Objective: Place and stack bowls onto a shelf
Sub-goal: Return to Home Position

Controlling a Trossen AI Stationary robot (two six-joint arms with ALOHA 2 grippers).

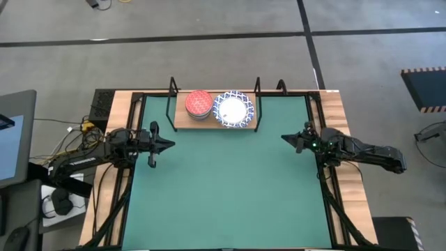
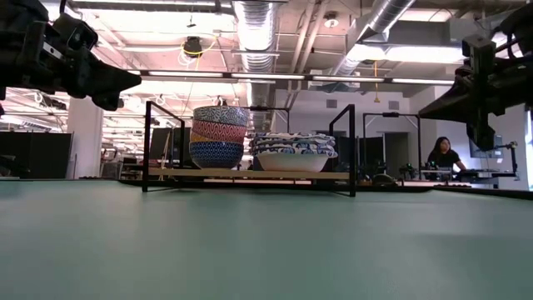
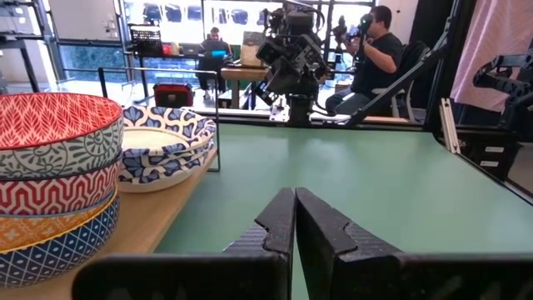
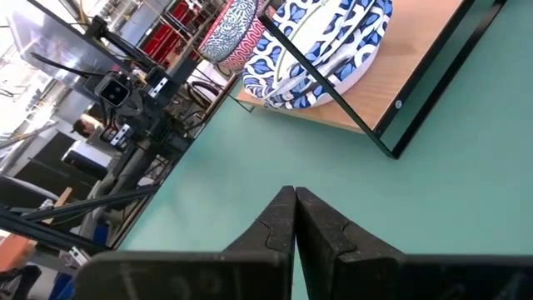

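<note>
On the light-wood shelf [image 1: 182,120] at the table's far side stand two stacks of bowls. The left stack of small bowls [image 2: 219,137] has a red-patterned one [image 1: 198,103] on top. Beside it on the right sits a stack of wide white bowls with blue-patterned rims [image 1: 233,109]. My left gripper [image 1: 170,144] hovers shut over the green mat [image 1: 230,188] near the table's left side, holding nothing. My right gripper [image 1: 284,138] hovers shut near the right side, also holding nothing. The wrist views show each pair of fingers closed together, left [image 3: 295,218] and right [image 4: 295,218].
Black wire end frames [image 2: 146,146] rise at both ends of the shelf. Cables and a grey box [image 1: 104,104] lie off the table's left edge. People sit at desks [image 2: 443,157] in the room beyond. The mat between the grippers and the near edge is open room.
</note>
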